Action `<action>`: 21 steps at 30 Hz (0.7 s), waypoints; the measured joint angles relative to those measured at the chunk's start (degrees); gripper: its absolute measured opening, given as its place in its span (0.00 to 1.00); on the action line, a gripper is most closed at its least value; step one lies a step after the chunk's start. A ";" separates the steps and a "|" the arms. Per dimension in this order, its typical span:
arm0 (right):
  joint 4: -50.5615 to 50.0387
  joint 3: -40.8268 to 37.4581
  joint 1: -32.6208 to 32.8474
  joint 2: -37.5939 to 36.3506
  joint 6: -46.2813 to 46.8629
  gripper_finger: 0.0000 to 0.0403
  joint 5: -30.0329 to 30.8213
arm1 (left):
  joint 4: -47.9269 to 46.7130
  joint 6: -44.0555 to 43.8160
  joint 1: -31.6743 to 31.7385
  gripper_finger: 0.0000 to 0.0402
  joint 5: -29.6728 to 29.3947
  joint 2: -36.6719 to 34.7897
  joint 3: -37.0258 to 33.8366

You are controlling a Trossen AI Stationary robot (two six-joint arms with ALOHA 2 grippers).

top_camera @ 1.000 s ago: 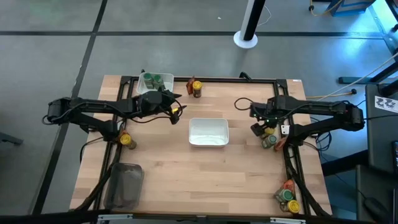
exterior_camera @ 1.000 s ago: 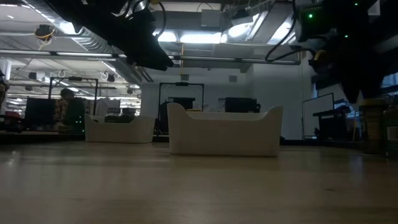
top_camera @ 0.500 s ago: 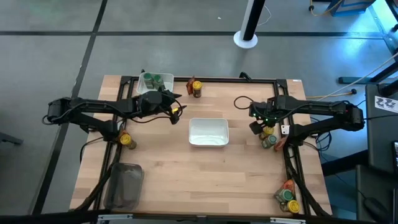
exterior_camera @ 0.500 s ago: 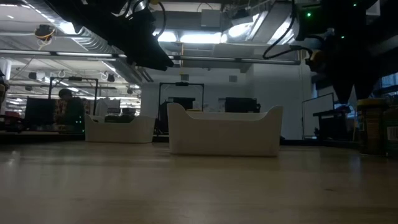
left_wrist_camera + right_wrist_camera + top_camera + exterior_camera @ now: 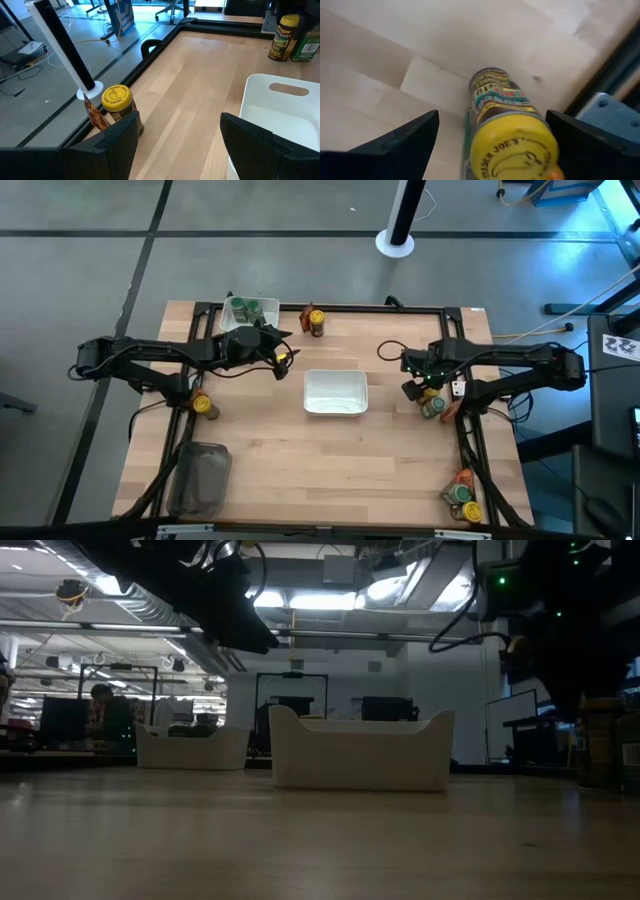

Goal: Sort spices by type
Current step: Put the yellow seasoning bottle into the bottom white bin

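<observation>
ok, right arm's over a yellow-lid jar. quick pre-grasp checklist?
1. Right gripper open: ok.
2. Yellow-lid jar between the fingers, upright: ok.
3. Fingers touching the jar: cannot tell.
4. Green-lid jar crowds it closely: not ok, may get bumped.
5. Middle tray empty for a drop: ok.
6. Left gripper open, empty, away from the right arm: ok.

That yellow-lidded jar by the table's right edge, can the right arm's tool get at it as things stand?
Probably yes. The right tool is open and hovers right over the yellow-lidded jar, its fingers on either side of the lid. Nothing lies between them. A green-lidded jar stands close beside it.
</observation>
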 joint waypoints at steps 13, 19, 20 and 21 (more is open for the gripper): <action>1.66 -2.71 0.00 0.00 -0.26 0.78 -0.84 | 0.02 -0.02 -0.04 0.65 0.01 0.00 0.00; 1.03 -2.71 0.00 -0.02 -0.91 0.56 -0.79 | 0.02 -0.04 -0.04 0.65 0.00 0.00 0.00; 1.06 -2.71 0.00 -0.04 -1.32 0.55 -0.77 | 0.02 -0.04 -0.04 0.65 0.01 0.00 0.00; 1.12 -2.71 0.00 -0.04 -2.21 0.55 -0.63 | 0.02 -0.04 -0.04 0.65 0.01 0.00 0.00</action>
